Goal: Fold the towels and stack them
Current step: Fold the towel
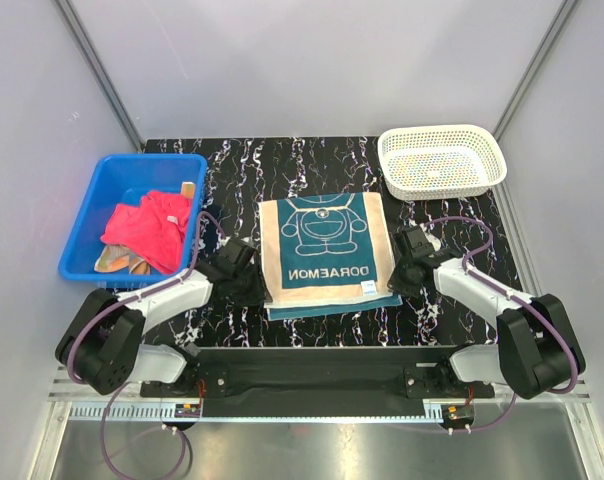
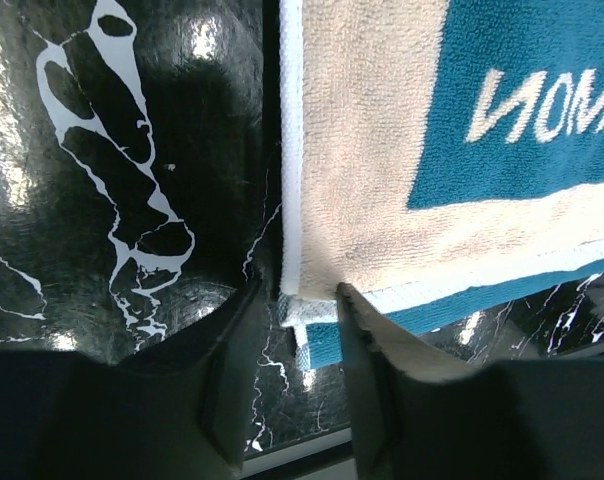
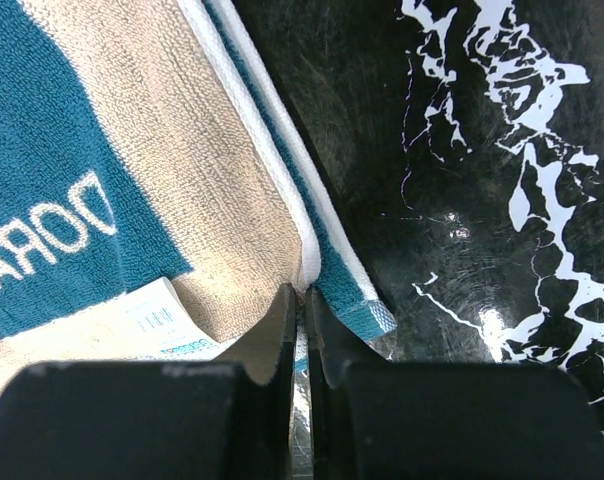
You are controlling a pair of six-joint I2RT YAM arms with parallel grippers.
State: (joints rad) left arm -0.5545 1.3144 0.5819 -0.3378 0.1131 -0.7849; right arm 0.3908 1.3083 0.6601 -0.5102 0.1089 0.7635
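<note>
At towel (image 1: 322,235) corners: left tool (image 2: 297,292), right tool (image 3: 302,292)

three towels: one teal towel (image 1: 325,255) near the middle, one pink-red towel (image 1: 152,228) and one orange-peach towel (image 1: 122,263) at ten o'clock. two containers: one blue bin (image 1: 94,195) at ten o'clock, one white basket (image 1: 487,165) at two o'clock. two grippers: left gripper (image 2: 297,300) at seven o'clock, right gripper (image 3: 304,300) at five o'clock.

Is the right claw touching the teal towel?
Touching. The right wrist view shows the right gripper pinched shut on the white-edged corner of the teal towel.
</note>
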